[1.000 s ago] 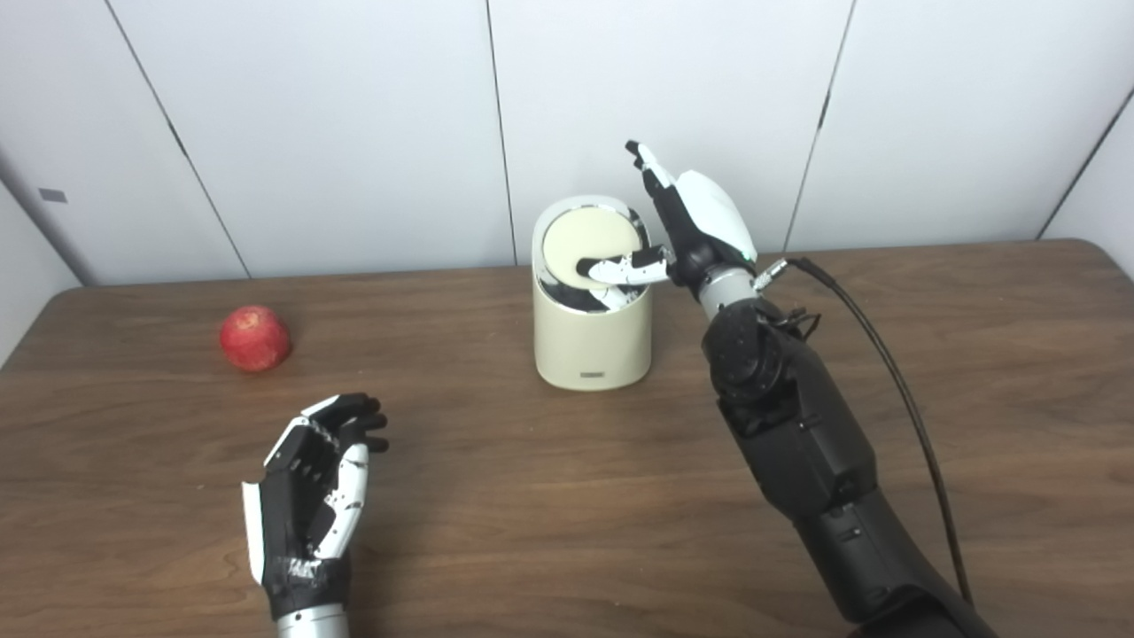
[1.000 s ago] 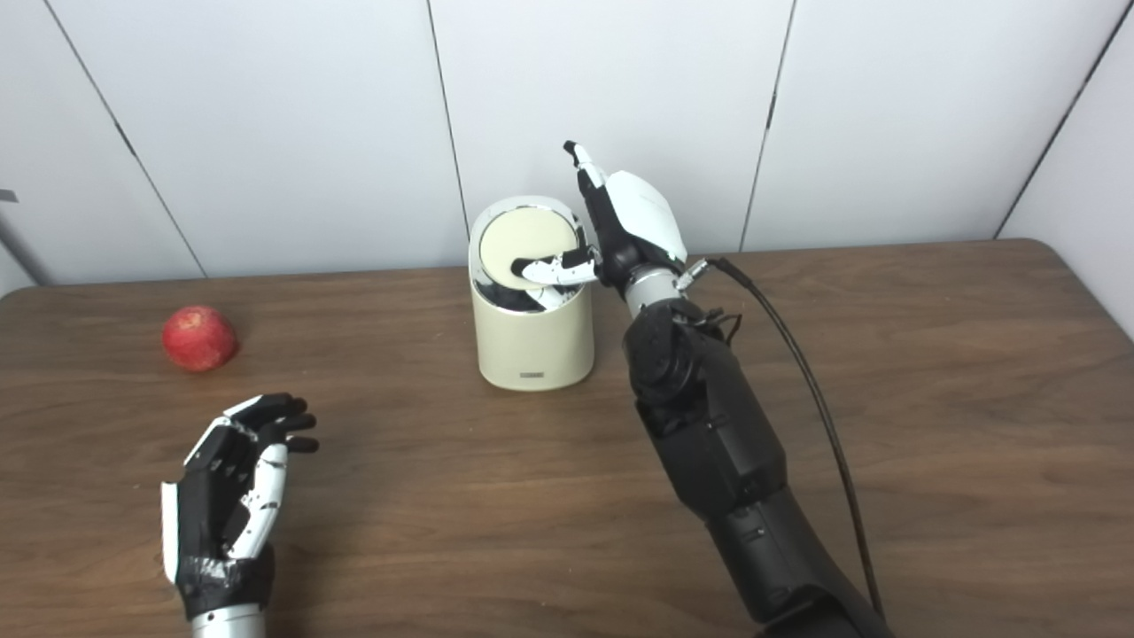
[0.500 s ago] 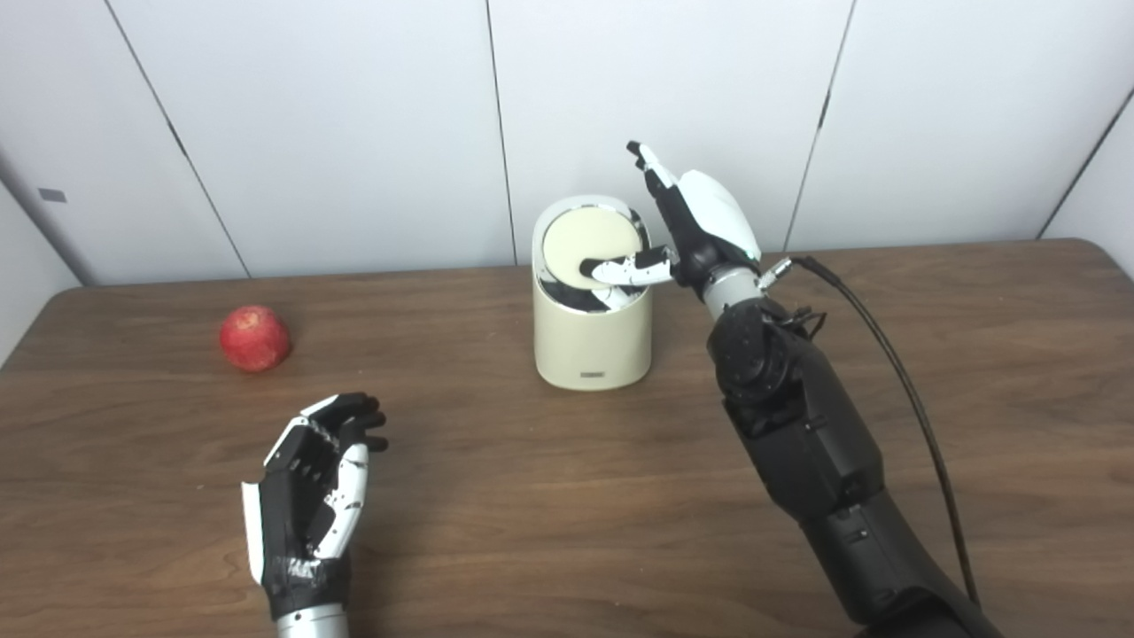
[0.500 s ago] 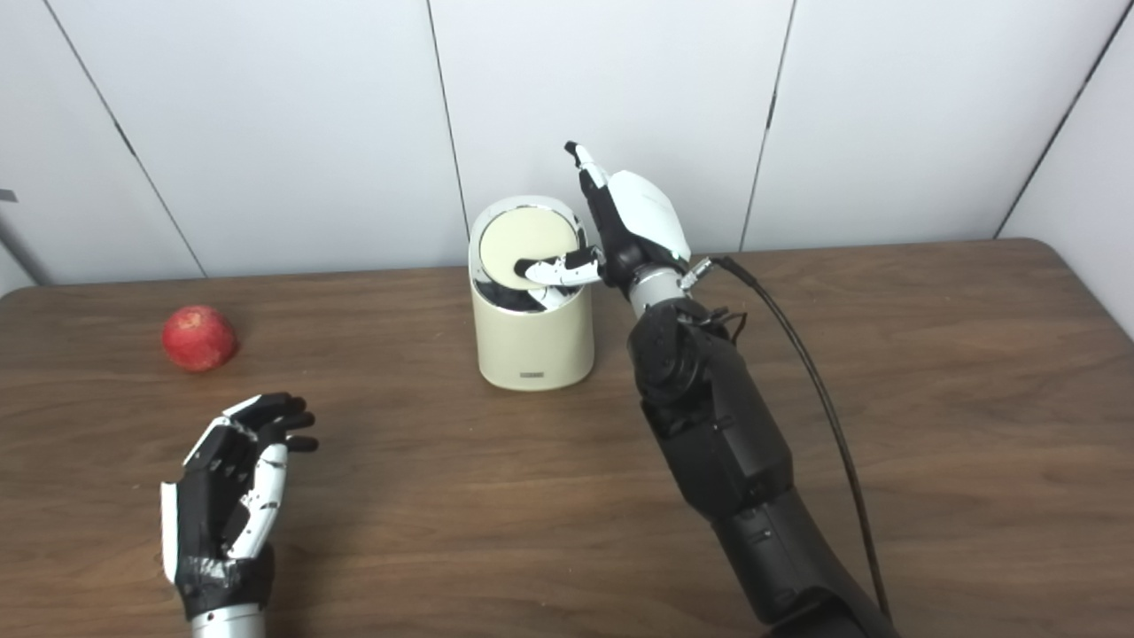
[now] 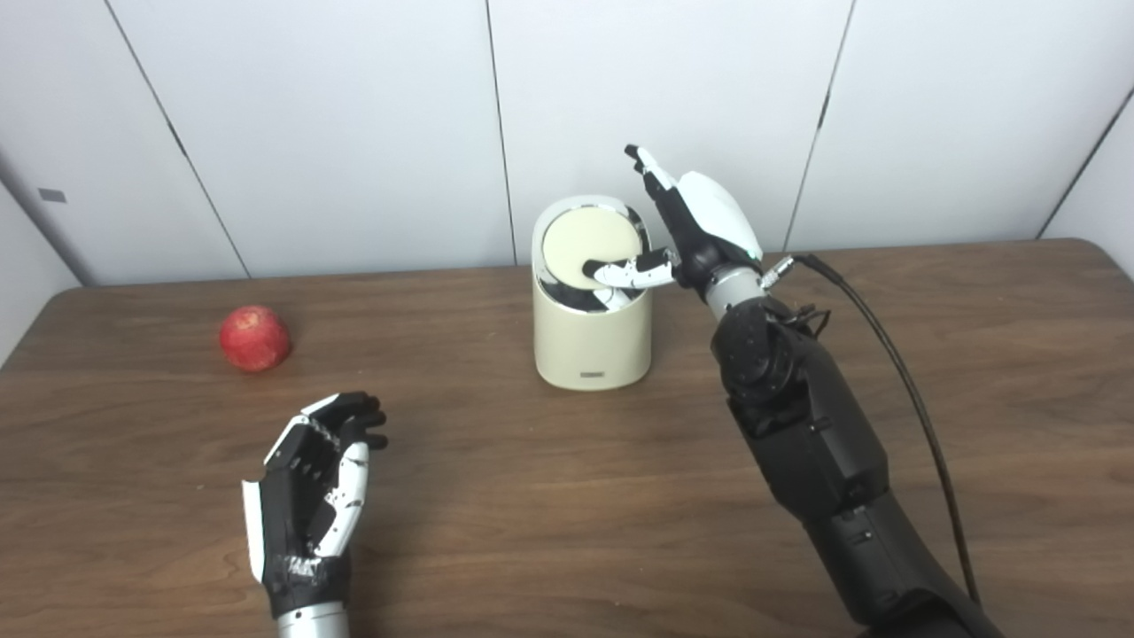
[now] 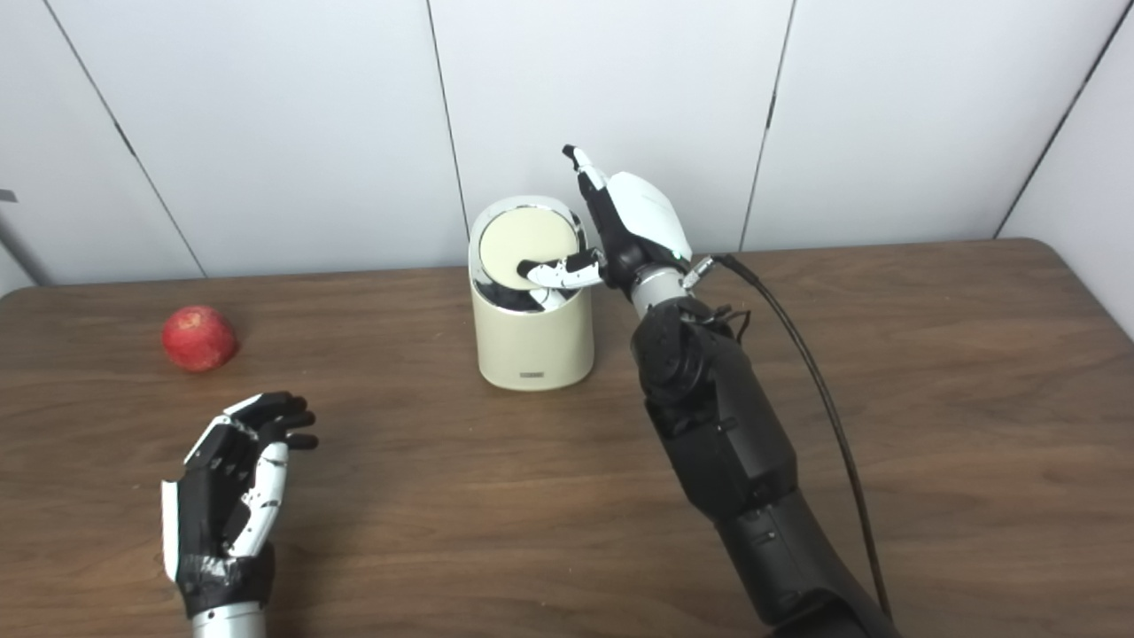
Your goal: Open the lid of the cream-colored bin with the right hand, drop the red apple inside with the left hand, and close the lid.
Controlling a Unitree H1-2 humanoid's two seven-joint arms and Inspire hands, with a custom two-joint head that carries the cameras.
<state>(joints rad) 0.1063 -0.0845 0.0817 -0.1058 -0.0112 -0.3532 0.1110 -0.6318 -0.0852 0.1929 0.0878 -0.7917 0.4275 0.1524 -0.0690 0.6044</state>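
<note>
Right hand (image 5: pixel 700 221) open beside the cream-colored bin (image 5: pixel 591 332), fingers raised and spread, thumb laid across the tilted round lid (image 5: pixel 589 235). Left hand (image 5: pixel 310 492) partly closed and empty, palm up, low on the tabletop (image 5: pixel 549 496). Red apple (image 5: pixel 255 338) ahead of the left hand and slightly outward, well apart from it, far left of the right hand.

Apple probably firm, smooth, apt to roll; best cupped around its middle from above. Lid likely light and pivoting, yielding to a push near its edge.

Bin interior mostly hidden, depth unreadable. Thumb contact with the lid hard to confirm; lid hinge out of sight.
</note>
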